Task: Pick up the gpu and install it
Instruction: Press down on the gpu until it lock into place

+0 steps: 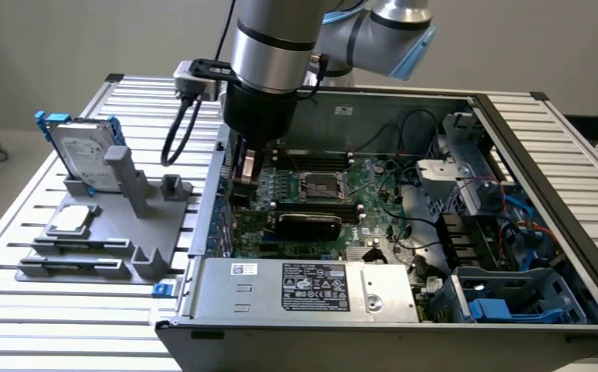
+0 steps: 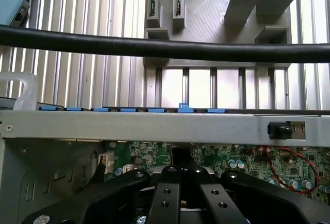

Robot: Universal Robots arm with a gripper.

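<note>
The gpu (image 1: 307,225), its glossy black cover facing the case front, stands on edge in a slot of the green motherboard (image 1: 376,182) inside the open computer case, just in front of the processor socket (image 1: 316,184). Its bracket end points at the case wall on the exterior view's left. My gripper (image 1: 243,184) hangs down inside the case right by that wall, a little behind and to the exterior view's left of the gpu's cover. In the wrist view the black fingers (image 2: 165,183) of my gripper (image 2: 181,175) meet at the middle over the motherboard, shut, with nothing visible between them.
A grey fixture (image 1: 122,232) outside the case carries a silver hard drive in a blue frame (image 1: 81,147) and a small chip (image 1: 71,219). The power supply (image 1: 299,287) sits at the case front. A black cable (image 2: 154,49) and the metal case wall (image 2: 154,126) cross the wrist view.
</note>
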